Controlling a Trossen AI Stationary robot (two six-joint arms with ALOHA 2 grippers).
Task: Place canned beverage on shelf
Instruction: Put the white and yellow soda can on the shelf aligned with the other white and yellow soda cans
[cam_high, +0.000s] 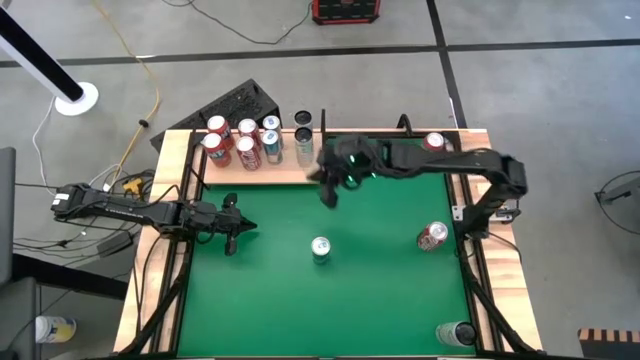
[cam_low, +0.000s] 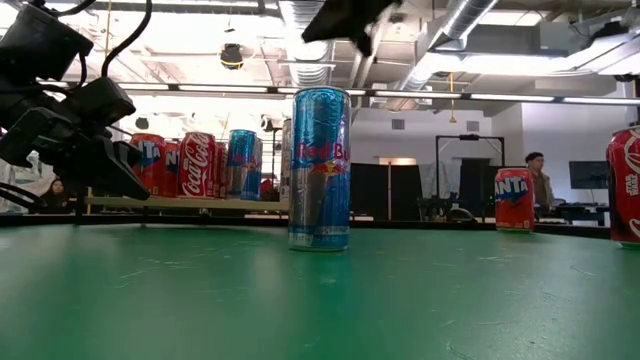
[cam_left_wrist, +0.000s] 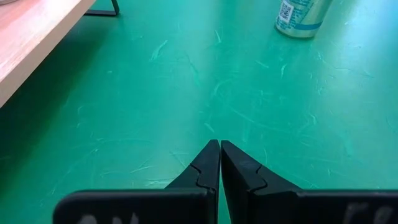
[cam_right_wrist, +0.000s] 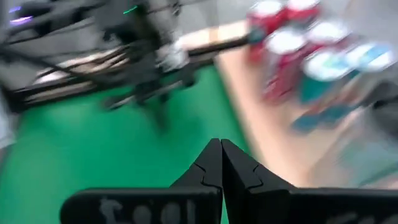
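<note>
eight cans (cam_high: 246, 143) on the shelf (cam_high: 290, 172), four cans (cam_high: 320, 248) on the table (cam_high: 300, 300), two hands (cam_high: 232, 245).

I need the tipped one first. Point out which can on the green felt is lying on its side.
The red can near the table's right edge; the other loose cans stand upright.

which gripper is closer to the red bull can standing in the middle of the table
Left, narrowly. The left gripper sits beside the Red Bull can at about the same depth on the felt. The right gripper hangs farther back, near the shelf. Neither touches it.
</note>
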